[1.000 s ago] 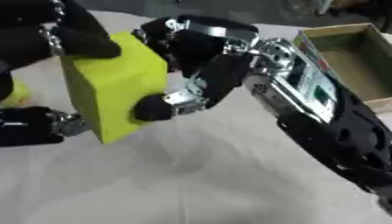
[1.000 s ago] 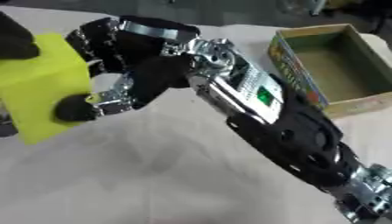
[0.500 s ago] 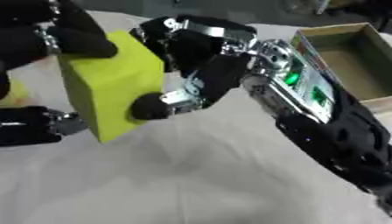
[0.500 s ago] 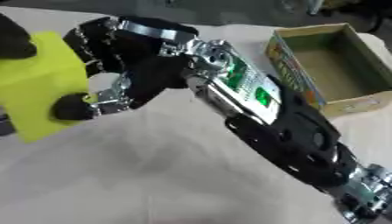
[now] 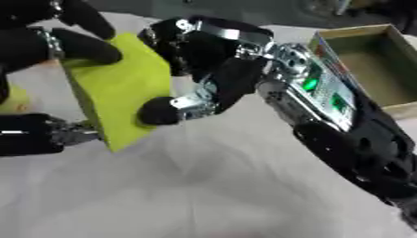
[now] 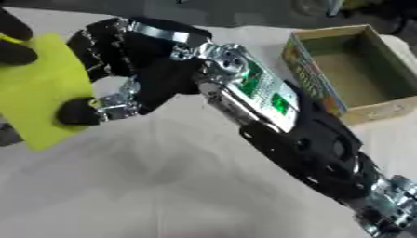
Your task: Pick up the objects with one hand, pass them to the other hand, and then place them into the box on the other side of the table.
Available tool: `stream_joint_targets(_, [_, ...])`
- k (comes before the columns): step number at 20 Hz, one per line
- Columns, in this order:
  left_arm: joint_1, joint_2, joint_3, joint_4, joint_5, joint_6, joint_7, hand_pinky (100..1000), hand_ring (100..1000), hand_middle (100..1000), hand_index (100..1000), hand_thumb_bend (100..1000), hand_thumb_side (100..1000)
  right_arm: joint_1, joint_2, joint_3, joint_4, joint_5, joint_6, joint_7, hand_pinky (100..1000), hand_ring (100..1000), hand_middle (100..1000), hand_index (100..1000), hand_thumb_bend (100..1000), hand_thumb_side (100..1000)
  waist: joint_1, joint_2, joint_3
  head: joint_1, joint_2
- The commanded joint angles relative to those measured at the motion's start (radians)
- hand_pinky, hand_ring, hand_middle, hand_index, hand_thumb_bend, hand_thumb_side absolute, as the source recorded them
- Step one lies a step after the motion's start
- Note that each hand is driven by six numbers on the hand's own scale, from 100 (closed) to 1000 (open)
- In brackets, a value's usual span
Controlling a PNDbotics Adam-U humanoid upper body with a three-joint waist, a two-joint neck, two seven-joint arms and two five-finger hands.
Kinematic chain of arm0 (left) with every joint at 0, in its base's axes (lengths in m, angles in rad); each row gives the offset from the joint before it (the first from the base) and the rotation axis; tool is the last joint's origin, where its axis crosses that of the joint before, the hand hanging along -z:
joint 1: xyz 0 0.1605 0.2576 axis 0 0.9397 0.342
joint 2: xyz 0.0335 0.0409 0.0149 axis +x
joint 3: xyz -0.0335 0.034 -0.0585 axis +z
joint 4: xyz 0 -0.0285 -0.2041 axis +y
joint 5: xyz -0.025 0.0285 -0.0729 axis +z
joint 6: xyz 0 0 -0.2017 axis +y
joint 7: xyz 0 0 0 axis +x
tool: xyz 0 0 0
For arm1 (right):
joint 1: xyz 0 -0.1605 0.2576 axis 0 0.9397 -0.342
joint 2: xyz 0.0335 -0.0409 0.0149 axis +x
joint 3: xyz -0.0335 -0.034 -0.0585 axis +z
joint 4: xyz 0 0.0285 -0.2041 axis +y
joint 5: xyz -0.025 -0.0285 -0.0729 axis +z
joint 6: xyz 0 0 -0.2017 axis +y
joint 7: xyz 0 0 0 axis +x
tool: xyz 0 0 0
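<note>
— Above the white table, left of centre: what is held?
— One yellow block, off the table, gripped between both hands. It is roughly a cube, tilted; one broad face turns toward the right hand.
— Left hand?
— Fingers curled over the block's top edge, thumb under its lower corner.
— Right hand?
— Fingers curled round the far side, thumb tip pressed on the near face.
— The box?
— Cardboard, open, at the table's far right, well apart from the block.
</note>
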Motion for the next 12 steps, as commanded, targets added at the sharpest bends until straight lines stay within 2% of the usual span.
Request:
stream_joint_targets(1, [-0.004,0.016,0.008,-0.017,-0.033,-0.009,-0.017,703,780,811,825,876,129,-0.013,-0.022,-0.03,-0.007,-0.004,-0.003,-0.013,896,813,423,449,323,193,-0.006,-0.003,0.001,-0.004,-0.01])
stream_joint_targets(5, [-0.002,0.017,0.014,-0.017,-0.073,-0.021,-0.013,739,814,842,861,928,203,-0.007,-0.029,-0.038,-0.007,-0.003,-0.006,-0.02,895,811,418,446,328,184,-0.006,-0.004,0.002,-0.004,-0.013])
stream_joint_targets(6, [0.0,0.019,0.014,-0.017,-0.082,-0.024,-0.011,746,822,850,873,961,284,-0.005,-0.03,-0.041,-0.007,-0.004,-0.006,-0.022,895,810,417,445,327,183,-0.006,-0.004,0.002,-0.004,-0.013])
stream_joint_targets(8, [0.003,0.022,0.015,-0.017,-0.094,-0.035,-0.003,747,829,851,885,995,354,0.001,-0.036,-0.047,-0.007,-0.005,-0.008,-0.028,895,809,416,444,329,181,-0.005,-0.004,0.002,-0.004,-0.014])
stream_joint_targets(10, [0.006,0.026,0.018,-0.017,-0.102,-0.042,0.007,742,828,847,886,1000,392,0.008,-0.042,-0.053,-0.007,-0.007,-0.01,-0.035,895,808,414,442,330,180,-0.003,-0.004,0.002,-0.004,-0.014])
stream_joint_targets(12, [0.01,0.029,0.024,-0.017,-0.107,-0.041,0.026,759,832,846,892,1000,391,0.015,-0.047,-0.059,-0.007,-0.008,-0.011,-0.043,894,807,412,440,334,178,-0.003,-0.004,0.002,-0.004,-0.016])
